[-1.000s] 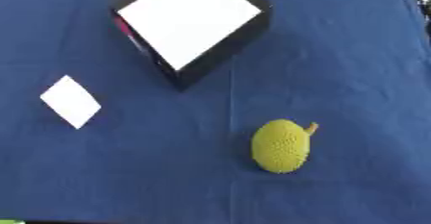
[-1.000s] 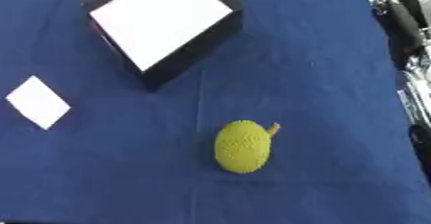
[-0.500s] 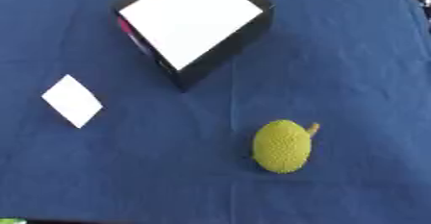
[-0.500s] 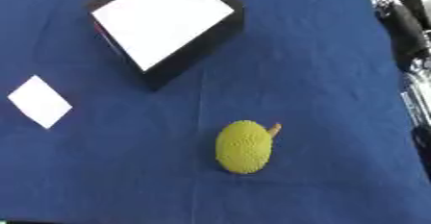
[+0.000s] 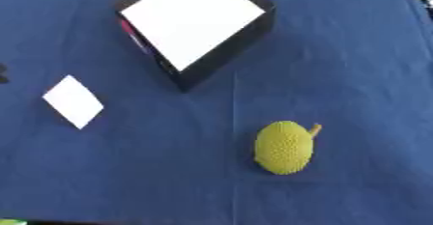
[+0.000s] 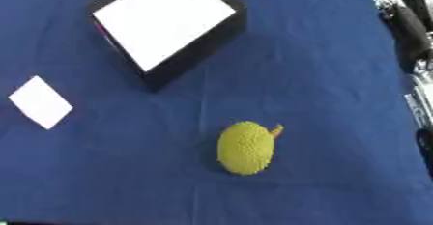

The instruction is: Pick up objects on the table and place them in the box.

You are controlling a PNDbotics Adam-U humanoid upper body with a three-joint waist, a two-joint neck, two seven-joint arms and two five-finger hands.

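Nothing has shifted: bumpy yellow fruit (image 5: 284,147) untouched lower right, box (image 5: 196,26) upper centre; my hands only partly seen (both open, empty).

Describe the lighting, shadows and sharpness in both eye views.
Left eye view: soft, even light; the bumpy yellow fruit casts only a faint shadow on the blue cloth; edges are slightly blurred. Right eye view: the black box's white interior looks washed out, without detail; the arm parts at the right edge are blurred.
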